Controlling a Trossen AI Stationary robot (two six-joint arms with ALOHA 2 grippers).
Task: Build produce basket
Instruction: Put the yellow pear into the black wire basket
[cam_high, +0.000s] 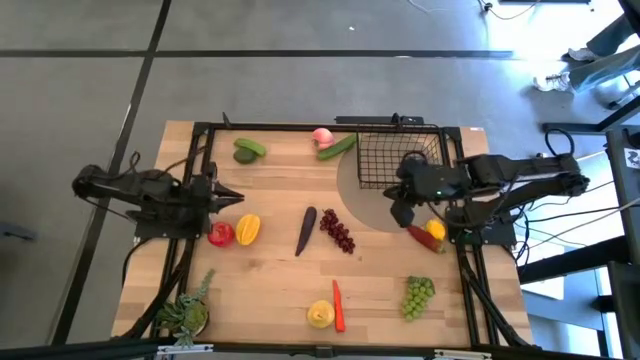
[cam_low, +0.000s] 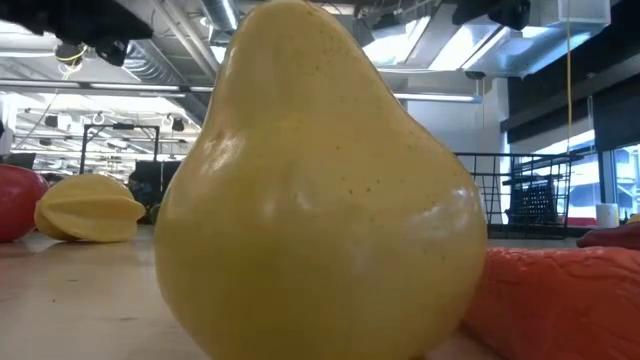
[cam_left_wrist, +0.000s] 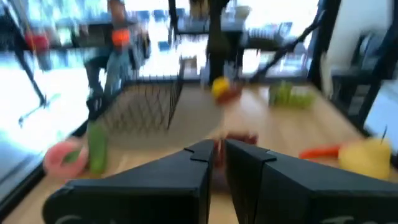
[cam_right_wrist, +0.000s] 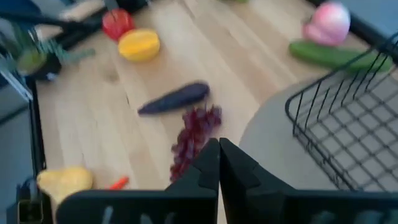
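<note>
Right hand (cam_high: 403, 212) clenched, empty, just beside black wire-mesh basket (cam_high: 400, 157), w/ dark purple grape bunch (cam_high: 337, 231) & purple eggplant (cam_high: 306, 231) farther from basket on wooden counter (cam_high: 270, 285). Left hand (cam_high: 232, 200) nearly clenched, empty, well apart from basket, near red pepper (cam_high: 221, 234).

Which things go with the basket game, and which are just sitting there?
For the job: basket, eggplant, dark grapes, green grapes, carrot, peach, cucumber, avocado.
Just lying about: potted plant.
</note>
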